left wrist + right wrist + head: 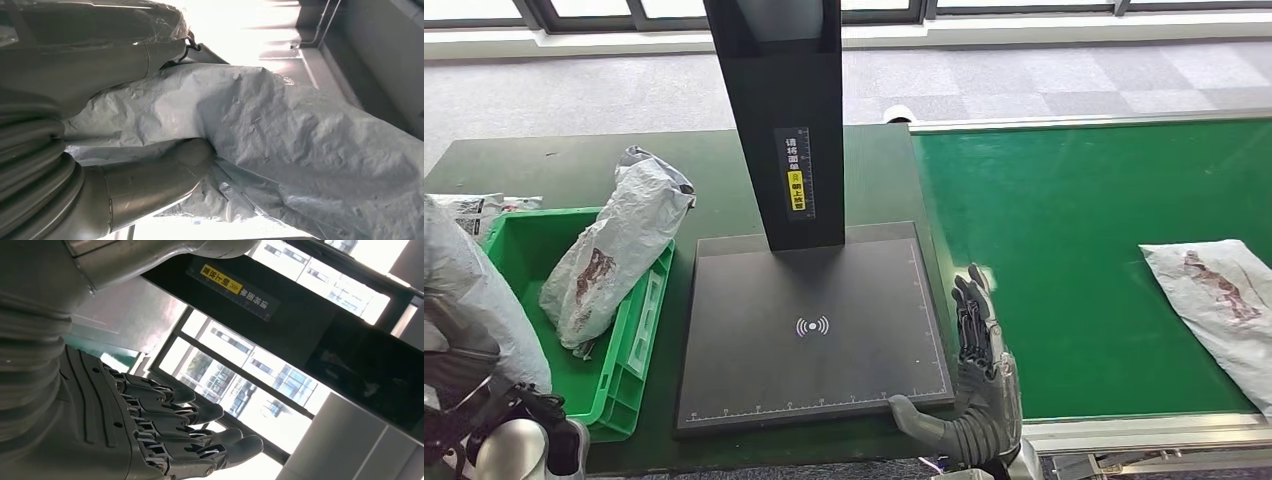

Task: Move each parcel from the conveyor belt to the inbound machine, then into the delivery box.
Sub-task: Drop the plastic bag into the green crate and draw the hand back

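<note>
A dark green worktop (544, 165) stands on a floor (1024, 75) laid with grey carpet tiles in alternating lighter and darker squares. Along the far side of the room runs a row of dark-framed windows (594, 10) above a pale sill (984, 32), and bright daylight comes through them. In the right wrist view, large glazed panes (235, 375) with dark mullions look out on buildings outside, washed out by strong light, with a pale grey wall panel (345, 440) beside them.
</note>
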`<state>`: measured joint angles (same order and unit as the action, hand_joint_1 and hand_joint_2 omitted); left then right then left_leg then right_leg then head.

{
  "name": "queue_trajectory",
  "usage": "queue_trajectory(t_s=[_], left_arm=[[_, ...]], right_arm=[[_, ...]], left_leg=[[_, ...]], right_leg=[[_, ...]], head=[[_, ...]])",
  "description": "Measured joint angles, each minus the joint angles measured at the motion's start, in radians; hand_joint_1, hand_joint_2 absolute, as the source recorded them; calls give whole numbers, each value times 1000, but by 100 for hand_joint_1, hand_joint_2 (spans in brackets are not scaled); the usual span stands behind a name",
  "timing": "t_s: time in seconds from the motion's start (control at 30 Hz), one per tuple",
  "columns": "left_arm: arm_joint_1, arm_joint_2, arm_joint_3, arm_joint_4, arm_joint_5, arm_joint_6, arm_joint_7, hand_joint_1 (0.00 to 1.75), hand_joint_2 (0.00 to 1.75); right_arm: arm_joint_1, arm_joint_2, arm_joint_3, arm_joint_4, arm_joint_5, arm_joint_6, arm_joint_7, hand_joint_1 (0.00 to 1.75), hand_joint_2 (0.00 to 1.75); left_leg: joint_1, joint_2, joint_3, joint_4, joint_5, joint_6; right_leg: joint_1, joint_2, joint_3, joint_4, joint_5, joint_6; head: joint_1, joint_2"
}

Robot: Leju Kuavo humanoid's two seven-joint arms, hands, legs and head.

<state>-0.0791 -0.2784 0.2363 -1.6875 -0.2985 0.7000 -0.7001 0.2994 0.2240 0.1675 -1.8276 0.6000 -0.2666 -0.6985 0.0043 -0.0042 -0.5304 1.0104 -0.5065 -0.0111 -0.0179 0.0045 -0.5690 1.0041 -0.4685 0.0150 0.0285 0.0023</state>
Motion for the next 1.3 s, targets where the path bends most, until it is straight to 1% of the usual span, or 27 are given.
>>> queue_trajectory(t_s=[0.17, 0.3, 0.4, 0.5, 0.63, 0.7, 0.73, 0.83, 0.87, 1.0, 1.13, 1.23, 1.3], left_arm=[[-64, 6, 73, 189, -91, 0, 0, 175, 175], [-128, 30, 127, 382, -103, 0, 4, 175, 175], [-181, 44, 158, 491, -125, -1, 13, 175, 175], [-218, 53, 179, 556, -132, -1, 15, 175, 175], [-245, 63, 191, 605, -134, -1, 15, 175, 175], [-252, 66, 195, 620, -134, -1, 15, 175, 175], [-255, 67, 197, 625, -134, -1, 15, 165, 175], [-266, 70, 201, 645, -142, -1, 19, 37, 175], [-273, 72, 201, 656, -150, -1, 26, 2, 175], [-315, 84, 201, 719, -162, -17, 64, 0, 175], [-342, 92, 201, 765, -157, -22, 75, 0, 0], [-355, 96, 201, 788, -146, -29, 84, 0, 0], [-357, 95, 201, 792, -110, -51, 80, 0, 0]], right_arm=[[-3, 5, -1, 0, 4, 15, 0, 0, 175], [-10, 6, -4, 0, 8, 23, 0, 0, 175], [-18, 6, -8, 0, 11, 31, 1, 0, 175], [-23, 6, -9, 0, 13, 31, 1, 0, 175], [-24, 8, -9, 0, 13, 31, 1, 0, 175], [-24, 9, -9, 0, 13, 31, 1, 0, 175], [-24, 9, -10, 0, 13, 31, 1, 0, 175], [-24, 11, -10, 0, 16, 33, 2, 0, 175], [-25, 11, -10, 0, 18, 34, 3, 0, 175], [-33, 12, -11, 0, 25, 37, 4, 0, 175], [-42, 12, -14, 0, 26, 39, 4, 0, 175], [-48, 13, -15, 0, 26, 42, 4, 0, 175], [-53, 14, -16, 1, 27, 43, 4, 0, 175]], left_leg=[[0, 0, 0, 0, 0, 0], [0, -1, 1, 0, 1, -1], [-1, -6, 2, -1, 2, 0], [-2, -9, 3, -3, -1, 0], [-2, -9, 9, -4, -4, 1], [-2, -9, 13, -6, -2, -1], [-2, -9, 15, -6, -1, -3], [-2, -9, 19, -8, 1, -5], [-2, -9, 20, -9, 1, -6], [-2, -9, 23, -11, 1, -7], [-2, -9, 24, -12, 1, -7], [-2, -9, 25, -13, 1, -8], [-2, -9, 26, -13, 1, -8]], right_leg=[[0, 0, 0, 0, 0, 0], [0, 0, 1, 0, 1, 0], [-1, -6, 6, 0, -1, 0], [-2, -10, 13, 0, -6, -1], [-2, -10, 18, 0, -8, 0], [-2, -10, 21, 0, -7, -3], [-2, -10, 22, 0, -7, -4], [-2, -10, 26, 0, -7, -6], [-2, -10, 27, 0, -7, -6], [-2, -11, 29, 0, -8, -8], [-2, -11, 31, 0, -8, -9], [-2, -11, 31, 0, -9, -9], [-2, -11, 32, 0, -10, -10]], head=[[0, 0], [0, 0], [0, 0], [0, 0], [0, 0], [0, 0], [0, 0], [0, 0], [0, 0], [0, 0], [0, 0], [0, 0], [0, 0]])
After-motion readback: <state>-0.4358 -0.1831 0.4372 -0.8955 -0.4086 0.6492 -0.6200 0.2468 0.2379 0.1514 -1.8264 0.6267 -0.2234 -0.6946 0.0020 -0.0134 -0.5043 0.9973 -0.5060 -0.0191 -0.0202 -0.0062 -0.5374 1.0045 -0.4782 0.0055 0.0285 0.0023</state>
